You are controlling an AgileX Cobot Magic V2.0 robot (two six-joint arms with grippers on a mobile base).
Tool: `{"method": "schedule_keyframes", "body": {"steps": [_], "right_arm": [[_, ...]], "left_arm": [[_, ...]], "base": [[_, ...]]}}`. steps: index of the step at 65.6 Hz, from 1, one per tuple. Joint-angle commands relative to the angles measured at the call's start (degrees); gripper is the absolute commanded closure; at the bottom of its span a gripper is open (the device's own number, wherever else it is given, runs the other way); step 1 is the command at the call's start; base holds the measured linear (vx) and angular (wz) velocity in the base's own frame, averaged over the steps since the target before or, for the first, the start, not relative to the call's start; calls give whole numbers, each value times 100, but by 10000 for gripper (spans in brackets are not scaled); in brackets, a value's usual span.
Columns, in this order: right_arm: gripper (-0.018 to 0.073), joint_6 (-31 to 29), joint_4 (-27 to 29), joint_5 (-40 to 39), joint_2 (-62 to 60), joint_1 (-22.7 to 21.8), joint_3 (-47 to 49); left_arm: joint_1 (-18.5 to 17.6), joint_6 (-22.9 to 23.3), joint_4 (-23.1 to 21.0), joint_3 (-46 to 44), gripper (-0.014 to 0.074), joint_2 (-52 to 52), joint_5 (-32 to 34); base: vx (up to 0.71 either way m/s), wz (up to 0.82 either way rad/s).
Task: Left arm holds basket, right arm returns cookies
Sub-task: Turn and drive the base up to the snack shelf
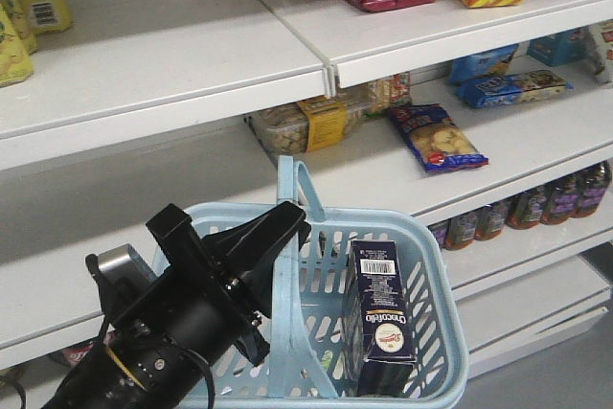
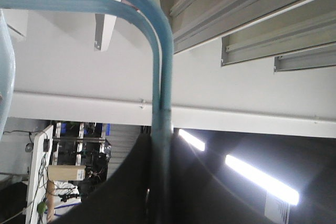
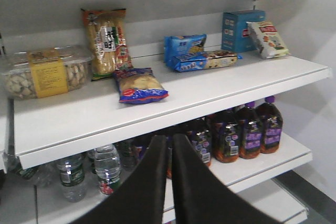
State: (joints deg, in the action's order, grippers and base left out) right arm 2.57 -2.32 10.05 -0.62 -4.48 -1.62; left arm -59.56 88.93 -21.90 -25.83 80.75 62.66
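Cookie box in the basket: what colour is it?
The cookie box is dark navy with white lettering; best in the exterior front-facing view.

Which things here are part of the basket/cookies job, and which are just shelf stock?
Job:
basket
cookies box, standing inside it
left hand, shut on the basket handles
right hand, shut, empty

Shelf stock:
clear yellow-labelled tub
blue snack bag
juice bottles
water bottles

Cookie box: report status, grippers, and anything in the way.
Left gripper shut on the basket handles. Right gripper shut, empty, facing the shelves. Cookie box upright in the basket, untouched. Nothing over the box.
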Motion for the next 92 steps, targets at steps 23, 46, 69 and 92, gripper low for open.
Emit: {"method": "schedule_keyframes", "body": {"steps": [23,46,69,92], "right_arm": [[568,-36,-16,-402,-75,-6,-103],[568,-36,-16,-402,-75,-6,-103],[568,-36,-16,-402,-75,-6,-103],[568,-36,-16,-402,-75,-6,-103]], "left_arm": [[-40,26,131,-169,599,-214,1601],[-40,26,131,-169,599,-214,1601],[-40,26,131,-169,599,-214,1601],[-40,26,131,-169,599,-214,1601]], "base": [[3,35],[5,25],[6,22],[4,15]]}}
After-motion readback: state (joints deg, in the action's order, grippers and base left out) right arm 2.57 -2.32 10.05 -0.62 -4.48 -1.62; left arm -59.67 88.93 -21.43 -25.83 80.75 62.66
